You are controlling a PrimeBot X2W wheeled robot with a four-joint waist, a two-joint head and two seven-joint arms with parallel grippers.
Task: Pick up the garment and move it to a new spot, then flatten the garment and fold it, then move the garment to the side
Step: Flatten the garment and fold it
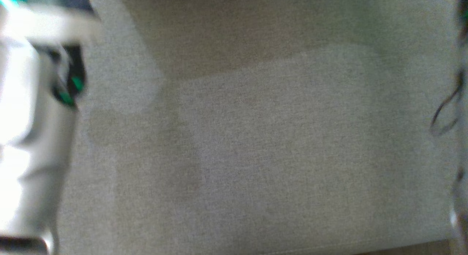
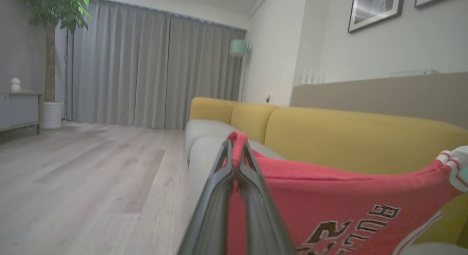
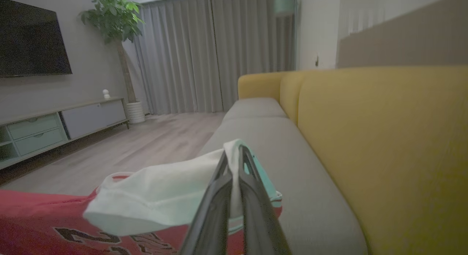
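Two claws are gripping cloth right now, and both are pinched tight. In the left wrist view, your left gripper is rising from the bottom centre with its jaws closed on a fold of the red fabric garment with dark printed lettering. The cloth is stretching away toward the right edge of the frame, where a white sleeve with red stripes is showing. In the right wrist view, your right gripper is clamping that white sleeve at bottom centre, while the red body of the garment is filling the lower left corner.

So the garment is hanging spread between the two claws, in front of the yellow upholstered backrest and near the grey sofa seat. Whether any of it is touching the seat, you cannot tell from these frames. The head view is blurring badly. It is giving you grey woven cushion across the middle and a pale forearm down the left edge.

By my reading, you are working through the first step: the pick-up looks done, and the carry to a new spot appears to be under way. Setting the garment down, flattening it, folding it and shifting it to the side are all waiting to be done.
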